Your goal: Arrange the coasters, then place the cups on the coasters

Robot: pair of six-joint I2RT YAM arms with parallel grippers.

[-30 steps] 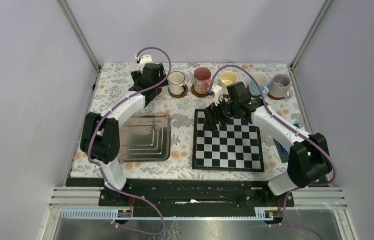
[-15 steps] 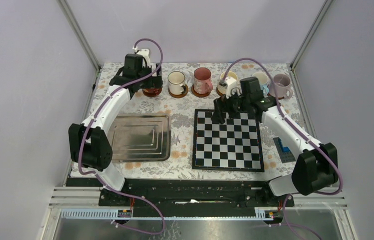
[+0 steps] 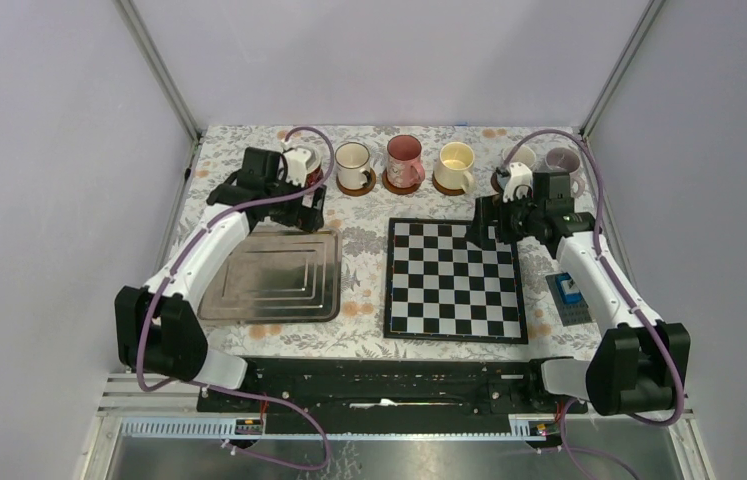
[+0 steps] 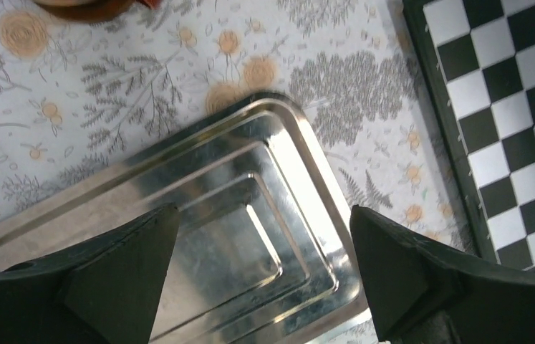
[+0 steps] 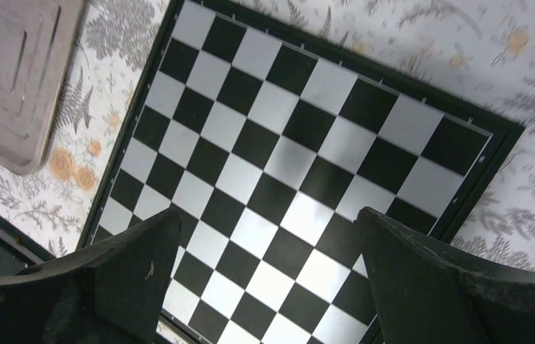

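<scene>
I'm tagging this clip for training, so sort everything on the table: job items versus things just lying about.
Job: white cup, pink patterned cup, cream-yellow cup, each on a brown coaster; lilac cup; others partly hidden.
Lying about: metal tray, chessboard, small blue item.

left arm (image 3: 234,218) hides most of another white cup; right arm (image 3: 549,205) covers part of the blue cup (image 3: 524,153); left wrist view's edge cuts a coaster (image 4: 85,7).
</scene>
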